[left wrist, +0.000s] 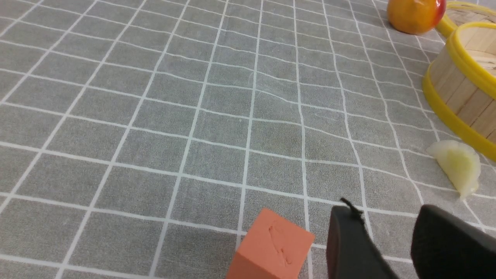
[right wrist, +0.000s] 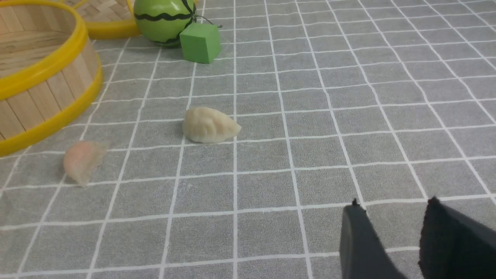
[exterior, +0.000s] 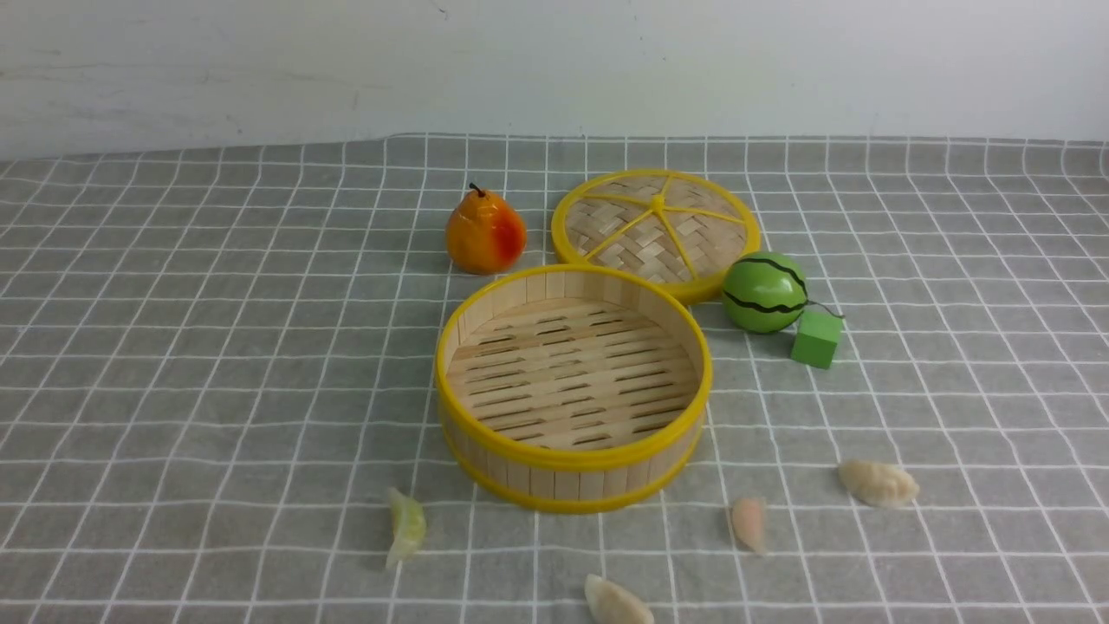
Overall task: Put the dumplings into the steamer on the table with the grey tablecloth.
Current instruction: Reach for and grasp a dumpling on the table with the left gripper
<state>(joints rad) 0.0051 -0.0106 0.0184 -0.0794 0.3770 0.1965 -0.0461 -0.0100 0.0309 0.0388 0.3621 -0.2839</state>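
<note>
The empty steamer [exterior: 554, 481] stands mid-table on the grey tablecloth [exterior: 173, 347]. Near its front lie the dumplings: pale green [exterior: 405, 524], pinkish [exterior: 749, 523], cream [exterior: 877, 483], and a second cream one [exterior: 615, 602] at the frame's lower edge. Neither arm shows in the front view. My left gripper [left wrist: 387, 217] hovers open over bare cloth, short of the green dumpling [left wrist: 459, 164] and the steamer [left wrist: 461, 89]. My right gripper [right wrist: 393, 209] is open too, apart from the cream dumpling [right wrist: 209, 124] and the pinkish one [right wrist: 81, 161].
Behind the steamer lie its woven lid [exterior: 656, 230], an orange pear [exterior: 485, 232], a toy watermelon [exterior: 765, 292] and a green cube [exterior: 816, 338]. An orange cube [left wrist: 271, 248] sits close beside my left gripper's finger.
</note>
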